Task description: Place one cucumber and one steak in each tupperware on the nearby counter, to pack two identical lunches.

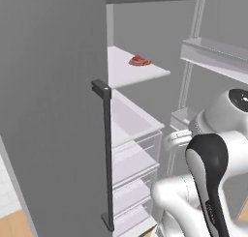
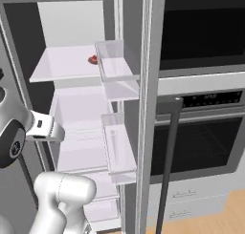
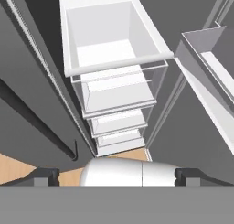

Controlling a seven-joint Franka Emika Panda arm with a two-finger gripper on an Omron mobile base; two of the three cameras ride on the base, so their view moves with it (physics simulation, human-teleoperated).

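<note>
Gripper (image 3: 117,177): my fingertips spread wide, holding nothing.
Left base view: steak (image 1: 140,61) lies on the fridge's upper shelf (image 1: 145,75); grey door (image 1: 53,110) with dark handle (image 1: 107,154) beside it.
Right base view: steak (image 2: 93,60) by a door bin (image 2: 117,66); oven (image 2: 201,132) to the right.
Hand view: I look down on clear drawers (image 3: 114,88), wooden floor (image 3: 13,166) below.

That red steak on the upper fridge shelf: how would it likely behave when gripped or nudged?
The steak looks flat and low on the shelf, so it probably won't roll or tip. Being thin, it may be hard to pinch and could slide on the smooth white surface. It sits back from the shelf's front edge, so a light push probably won't drop it.
</note>
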